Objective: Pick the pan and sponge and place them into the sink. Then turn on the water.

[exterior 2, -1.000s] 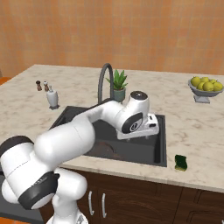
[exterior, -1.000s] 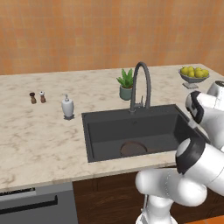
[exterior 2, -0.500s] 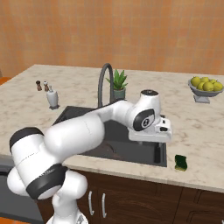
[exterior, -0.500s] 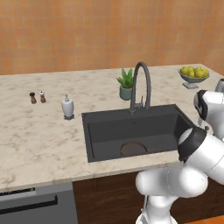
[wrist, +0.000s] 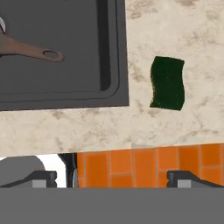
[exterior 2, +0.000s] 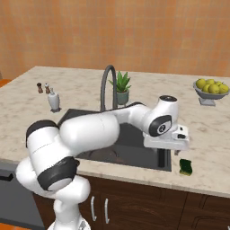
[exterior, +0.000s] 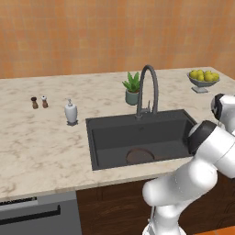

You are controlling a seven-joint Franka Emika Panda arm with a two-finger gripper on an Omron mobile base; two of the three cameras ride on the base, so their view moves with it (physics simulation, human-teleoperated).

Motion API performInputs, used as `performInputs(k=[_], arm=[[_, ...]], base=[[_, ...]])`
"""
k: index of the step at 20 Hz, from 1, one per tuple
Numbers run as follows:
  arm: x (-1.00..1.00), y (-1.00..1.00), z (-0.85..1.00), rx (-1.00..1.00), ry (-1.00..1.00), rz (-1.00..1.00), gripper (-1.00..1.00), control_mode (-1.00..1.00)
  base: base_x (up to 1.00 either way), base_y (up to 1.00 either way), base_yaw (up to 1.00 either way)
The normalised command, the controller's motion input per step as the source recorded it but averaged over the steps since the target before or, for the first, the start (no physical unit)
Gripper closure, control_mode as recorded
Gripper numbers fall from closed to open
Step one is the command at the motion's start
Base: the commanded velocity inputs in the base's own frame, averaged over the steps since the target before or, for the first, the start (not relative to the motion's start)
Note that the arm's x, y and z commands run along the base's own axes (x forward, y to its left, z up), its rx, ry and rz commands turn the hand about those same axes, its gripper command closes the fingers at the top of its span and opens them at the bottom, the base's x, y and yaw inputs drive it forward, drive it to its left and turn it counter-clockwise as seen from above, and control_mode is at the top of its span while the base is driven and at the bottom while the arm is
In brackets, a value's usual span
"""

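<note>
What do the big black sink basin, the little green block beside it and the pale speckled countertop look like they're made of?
The large rectangular black sink looks like matte composite or coated metal: dull, with no bright reflections. The small flat green sponge looks soft and foamy, with wavy edges and no shine. The pale beige-veined countertop resembles polished marble or granite, though the render leaves that open.

Pincer [exterior 2: 167, 152] now nearer sponge [exterior 2: 185, 167]

1. I see the gripper [exterior 2: 170, 155] over the sink's [exterior 2: 134, 155] front right corner, fingers pointing down, jaws spread.
2. The sponge [exterior 2: 185, 167] lies on the counter [exterior 2: 211, 148] at the gripper's 4 o'clock, apart from it.
3. Tap [exterior 2: 107, 85] and potted plant [exterior 2: 120, 87] stand at the sink's 12 o'clock.
4. Fruit bowl [exterior 2: 211, 89] sits at 2 o'clock.
</note>
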Motion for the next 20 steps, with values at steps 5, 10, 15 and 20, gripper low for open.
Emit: performInputs(k=[5,10,15,20], arm=[[0.0,-0.56,-0.3,0.1,0.0,0.01,-1.0,-1.0],[0.02,-0.38,-0.17,0.09,0.0,0.06,-1.0,-1.0],[0.13,-0.28,-0.14,0.04,0.0,0.05,-1.0,-1.0],[0.22,-0.2,-0.14,0.0,0.0,0.04,-1.0,-1.0]], base=[[0.0,0.0,0.0],[0.0,0.0,0.0],[0.0,0.0,0.0],[0.0,0.0,0.0]])
